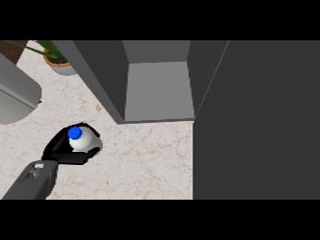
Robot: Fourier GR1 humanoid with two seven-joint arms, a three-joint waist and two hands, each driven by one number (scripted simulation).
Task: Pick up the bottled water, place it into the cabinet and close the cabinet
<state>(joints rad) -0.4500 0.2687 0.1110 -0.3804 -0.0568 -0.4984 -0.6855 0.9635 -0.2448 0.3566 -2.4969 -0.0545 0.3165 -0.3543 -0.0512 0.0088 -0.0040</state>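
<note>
A white water bottle (86,140) with a blue cap stands upright on the marble counter, seen from above. My left hand (64,149) is curled round it from the left and below, thumb and fingers wrapping its body. The dark grey cabinet (110,84) stands behind and to the right, its inside (159,89) open to view with a light grey floor. Its open door (266,122) fills the right side of the view. My right hand does not show.
A potted plant (57,61) stands at the back left beside the cabinet. A large grey rounded appliance (6,93) lies at the left edge. The marble counter (141,164) stretches between my hand and the door.
</note>
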